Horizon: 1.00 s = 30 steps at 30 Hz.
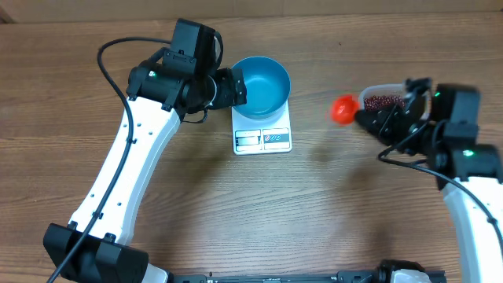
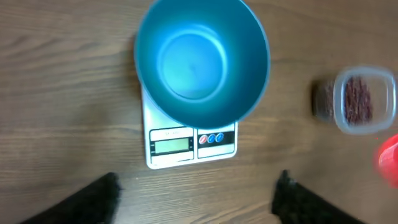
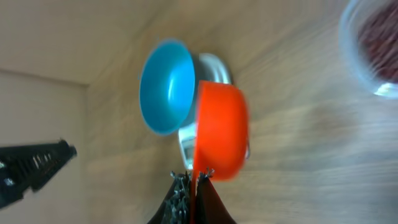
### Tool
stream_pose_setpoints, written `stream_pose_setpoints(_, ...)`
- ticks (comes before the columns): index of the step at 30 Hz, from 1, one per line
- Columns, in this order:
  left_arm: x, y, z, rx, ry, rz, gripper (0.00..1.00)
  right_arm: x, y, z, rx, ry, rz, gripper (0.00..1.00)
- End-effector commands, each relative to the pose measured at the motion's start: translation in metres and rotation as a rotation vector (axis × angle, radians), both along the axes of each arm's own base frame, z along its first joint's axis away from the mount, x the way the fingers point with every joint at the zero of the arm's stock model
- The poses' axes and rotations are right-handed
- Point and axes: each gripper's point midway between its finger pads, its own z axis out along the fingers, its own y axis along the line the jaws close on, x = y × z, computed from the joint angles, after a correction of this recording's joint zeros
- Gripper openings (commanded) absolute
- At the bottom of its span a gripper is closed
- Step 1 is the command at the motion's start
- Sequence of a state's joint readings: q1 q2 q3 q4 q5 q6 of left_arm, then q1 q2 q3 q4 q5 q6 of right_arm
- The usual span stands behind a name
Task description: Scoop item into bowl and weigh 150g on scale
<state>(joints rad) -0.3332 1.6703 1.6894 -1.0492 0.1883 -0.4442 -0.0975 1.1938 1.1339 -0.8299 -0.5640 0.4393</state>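
The blue bowl [image 1: 266,82] stands empty on the white scale [image 1: 262,138]. My left gripper [image 1: 238,88] hovers just left of the bowl, open, with only bare table between its fingers [image 2: 99,199]. In the left wrist view the bowl [image 2: 202,59] and the scale [image 2: 186,146] lie ahead of it. My right gripper [image 3: 196,177] is shut on the handle of a red scoop [image 3: 221,130] [image 1: 343,108], held over the table right of the scale. The dark red-brown beans [image 1: 383,101] lie in a clear tub [image 1: 376,93] just right of the scoop.
The left arm's white link [image 1: 134,173] crosses the table's left half. The right arm [image 1: 464,149] stands at the right edge, its cable looping beside it. The table's back edge [image 1: 330,14] runs close behind the bowl and the tub.
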Motion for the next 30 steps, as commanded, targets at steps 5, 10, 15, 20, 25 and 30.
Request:
stream_pose_setpoints(5, -0.025, -0.029, -0.011, 0.019, 0.031, -0.176, 0.24, 0.003, -0.027, 0.042, -0.204, -0.111, -0.051, 0.04)
stream_pose_setpoints(10, -0.048, -0.055, -0.038, 0.038, 0.081, -0.255, 0.05, 0.005, -0.029, 0.031, -0.237, -0.087, -0.031, 0.04)
stream_pose_setpoints(15, -0.069, -0.072, -0.081, 0.061, 0.129, -0.280, 0.05, 0.005, -0.035, 0.024, -0.269, -0.060, -0.047, 0.04)
stream_pose_setpoints(20, -0.067, -0.083, -0.113, 0.078, 0.072, -0.280, 0.05, 0.004, -0.036, 0.023, -0.273, -0.056, -0.051, 0.04)
stream_pose_setpoints(25, -0.057, -0.084, -0.137, 0.127, -0.008, -0.251, 0.04, 0.003, -0.036, 0.021, -0.272, -0.046, -0.050, 0.04)
stream_pose_setpoints(30, -0.039, -0.077, -0.155, 0.218, -0.070, -0.200, 0.04, 0.003, -0.036, 0.022, -0.273, -0.047, -0.051, 0.04)
